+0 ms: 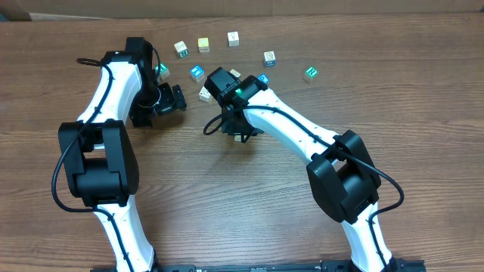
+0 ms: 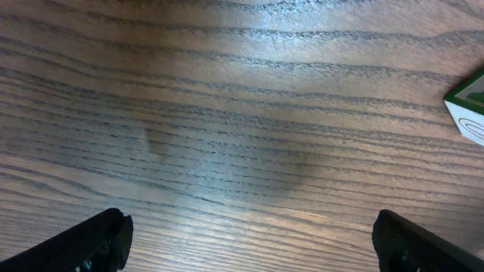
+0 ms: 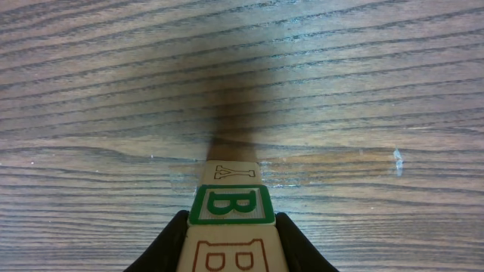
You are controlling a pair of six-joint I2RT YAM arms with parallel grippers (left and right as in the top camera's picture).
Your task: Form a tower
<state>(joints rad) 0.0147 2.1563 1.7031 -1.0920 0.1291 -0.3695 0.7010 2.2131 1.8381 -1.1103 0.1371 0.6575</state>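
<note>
The tower stands on the wood table in the right wrist view: a pale cube with a Y at the bottom, a green-framed B cube on it, and a pale cube with a brown mark on top. My right gripper is shut on that top cube, one black finger on each side. From overhead the right gripper hides the tower. My left gripper stands open over bare wood; in its own view the left gripper has nothing between its fingers.
Loose letter cubes lie along the far side, a blue one and a pale one. One green-edged cube shows at the right edge of the left wrist view.
</note>
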